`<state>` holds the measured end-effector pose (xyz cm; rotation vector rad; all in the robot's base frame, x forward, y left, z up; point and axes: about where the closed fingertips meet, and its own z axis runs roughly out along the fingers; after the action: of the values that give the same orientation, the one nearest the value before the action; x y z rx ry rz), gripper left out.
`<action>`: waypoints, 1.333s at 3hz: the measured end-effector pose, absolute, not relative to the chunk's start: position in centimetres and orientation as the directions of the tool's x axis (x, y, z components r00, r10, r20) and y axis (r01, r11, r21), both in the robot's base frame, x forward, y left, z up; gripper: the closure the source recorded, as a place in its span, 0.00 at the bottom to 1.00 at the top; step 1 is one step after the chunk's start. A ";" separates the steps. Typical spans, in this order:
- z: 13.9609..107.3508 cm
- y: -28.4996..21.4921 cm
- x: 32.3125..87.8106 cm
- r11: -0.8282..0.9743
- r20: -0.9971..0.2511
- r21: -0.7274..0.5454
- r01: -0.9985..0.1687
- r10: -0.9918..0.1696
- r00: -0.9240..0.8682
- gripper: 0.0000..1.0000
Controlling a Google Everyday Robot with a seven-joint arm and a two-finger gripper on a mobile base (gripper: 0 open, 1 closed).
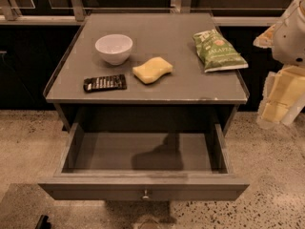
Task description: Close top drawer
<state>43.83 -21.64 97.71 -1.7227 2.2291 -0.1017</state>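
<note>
Top drawer (100,151): wide, shallow, grey-brown box. State: open, pulled far out toward the bottom of the frame from under the tabletop (157,87). Pose: level and square to the cabinet, with the side walls running straight back into the dark opening. The inner floor is in view, with a dark shadow across its centre. Front panel (81,189): long, flat, spanning most of the lower frame. One small round metal knob (145,193) sits at the panel's centre. Pincer (279,101): pale, at the right edge of the frame, above and right of the drawer, apart from it.
</note>
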 end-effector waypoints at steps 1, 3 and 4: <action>97.7 -21.6 43.8 0.270 -0.208 -0.249 -0.930 -0.953 -0.221 0.00; 94.9 -20.9 40.5 0.258 -0.333 -0.260 -0.930 -0.928 -0.164 0.00; 88.1 -21.6 38.4 0.303 -0.470 -0.220 -0.927 -0.866 -0.172 0.00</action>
<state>38.44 -21.56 88.11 -1.5885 2.0640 0.1583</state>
